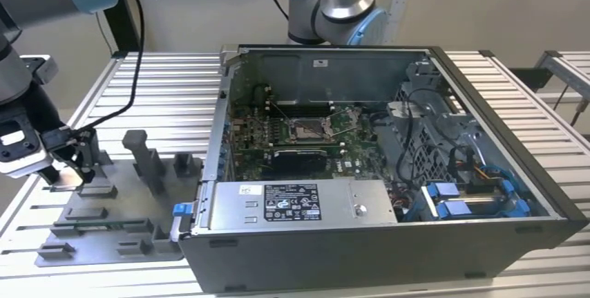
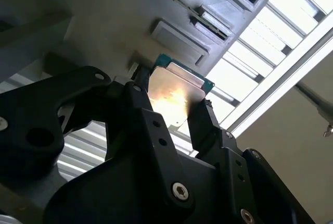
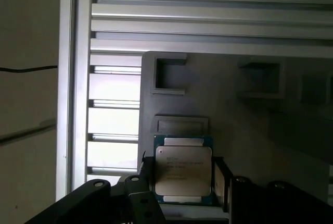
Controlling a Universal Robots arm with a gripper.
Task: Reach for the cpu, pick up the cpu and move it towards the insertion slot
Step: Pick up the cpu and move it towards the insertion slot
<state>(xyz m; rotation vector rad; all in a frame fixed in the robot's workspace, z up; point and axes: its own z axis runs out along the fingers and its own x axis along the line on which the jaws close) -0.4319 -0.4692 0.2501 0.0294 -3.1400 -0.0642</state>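
Note:
The cpu (image 3: 183,169) is a small square chip with a pale metal face and a green rim. In both wrist views it sits between my gripper's black fingers. The gripper (image 3: 183,172) is shut on the cpu (image 2: 174,91), one finger against each of two opposite edges. The chip is held clear above the grey fixture plate (image 3: 250,125); it does not touch. In the exterior view my gripper (image 1: 74,166) hangs over that plate (image 1: 101,222) at the exterior view's left. The insertion slot (image 1: 309,128), a silver-framed socket, lies on the green board inside the open computer case, well to the right.
The open computer case (image 1: 498,194) takes up the middle and right of the ribbed metal table (image 1: 166,90). Upright grey blocks (image 1: 148,160) stand on the fixture plate between my gripper and the case wall. A second arm's base (image 1: 332,7) stands behind the case.

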